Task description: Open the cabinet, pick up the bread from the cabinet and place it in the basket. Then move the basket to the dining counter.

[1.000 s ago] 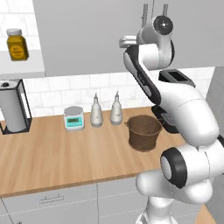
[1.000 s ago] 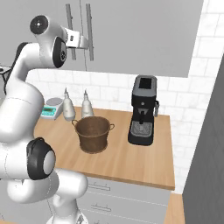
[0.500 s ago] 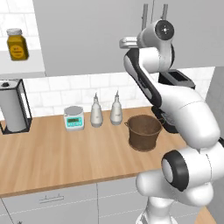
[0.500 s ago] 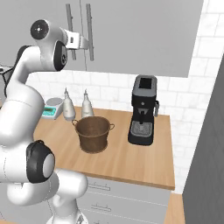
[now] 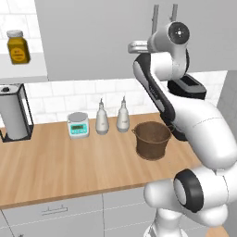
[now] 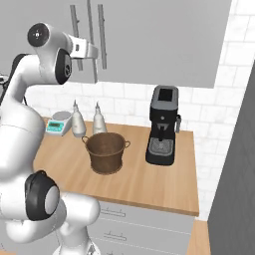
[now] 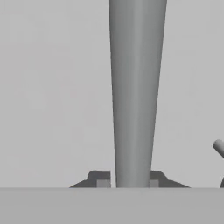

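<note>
- From the left base camera, the cabinet [image 5: 102, 37] hangs above the worktop [image 5: 55, 162], the left door slightly ajar and the right one closed; its two bar handles [image 5: 156, 18] run straight up and down, side by side at the meeting edge of the doors.
- The dark brown basket [image 5: 152, 140] stands upright on the worktop with its mouth facing up, and nothing can be seen inside it. To its left stand two white bottles [image 5: 102, 118], a small scale [image 5: 77, 125] and a paper towel holder [image 5: 14, 113]; a yellow jar [image 5: 17, 47] sits on a shelf up at the left.
- From the right base camera, the claw [image 6: 94, 51] is at the handles [image 6: 101, 35], part-way down their length. The basket [image 6: 106, 152] sits between the bottles [image 6: 98, 119] and a black coffee machine [image 6: 163, 124], apart from both.
- From the hand camera, one handle [image 7: 136, 87] rises as a tall vertical bar between the two fingertips [image 7: 101, 180], which press against it on either side: the claw is closed on this handle. The end of the other handle [image 7: 218, 147] shows at the right edge.
- A second ago the claw stood wide open; it has since closed on the bar. The arm has barely moved and the left door has shifted slightly outward.
</note>
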Robot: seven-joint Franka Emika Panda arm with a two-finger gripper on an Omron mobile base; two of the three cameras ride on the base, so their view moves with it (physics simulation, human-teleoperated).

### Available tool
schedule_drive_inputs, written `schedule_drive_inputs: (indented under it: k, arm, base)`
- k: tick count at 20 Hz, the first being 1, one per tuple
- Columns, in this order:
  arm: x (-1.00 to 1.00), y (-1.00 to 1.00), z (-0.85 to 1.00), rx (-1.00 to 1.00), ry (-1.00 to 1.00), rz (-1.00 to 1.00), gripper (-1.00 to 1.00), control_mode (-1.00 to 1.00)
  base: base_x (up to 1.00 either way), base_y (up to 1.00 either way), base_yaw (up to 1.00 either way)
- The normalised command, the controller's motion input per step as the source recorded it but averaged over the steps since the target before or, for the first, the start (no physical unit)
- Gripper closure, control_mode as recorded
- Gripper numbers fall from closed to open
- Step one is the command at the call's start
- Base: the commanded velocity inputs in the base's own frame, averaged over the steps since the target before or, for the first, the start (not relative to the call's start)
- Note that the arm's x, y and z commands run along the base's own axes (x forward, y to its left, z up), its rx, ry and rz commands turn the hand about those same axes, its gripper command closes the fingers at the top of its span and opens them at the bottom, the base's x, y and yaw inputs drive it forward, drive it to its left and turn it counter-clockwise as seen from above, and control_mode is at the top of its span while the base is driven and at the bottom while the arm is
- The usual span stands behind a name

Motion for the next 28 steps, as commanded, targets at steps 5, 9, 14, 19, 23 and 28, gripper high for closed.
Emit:
schedule_drive_inputs:
  k: [5, 9, 14, 19, 23, 28]
  arm:
    - [-1.00, 0.29, 0.07, 0.00, -0.14, 0.00, 1.00, -1.00]
    - [-1.00, 0.75, 0.01, 0.00, -0.06, 0.00, 1.00, -1.00]
    - [-1.00, 0.97, 0.06, 0.00, -0.01, -0.02, 1.00, -1.00]
    - [-1.00, 1.00, 0.09, 0.00, 0.08, -0.06, 1.00, -1.00]
    - [-1.00, 1.00, 0.10, 0.00, 0.04, 0.00, -1.00, -1.00]
    - [-1.00, 0.11, 0.08, 0.04, 0.00, 0.00, -1.00, -1.00]
  base:
    - [0.00, 0.00, 0.00]
    - [0.00, 0.00, 0.00]
    - [0.00, 0.00, 0.00]
    - [0.00, 0.00, 0.00]
    - [0.00, 0.00, 0.00]
    - [0.00, 0.00, 0.00]
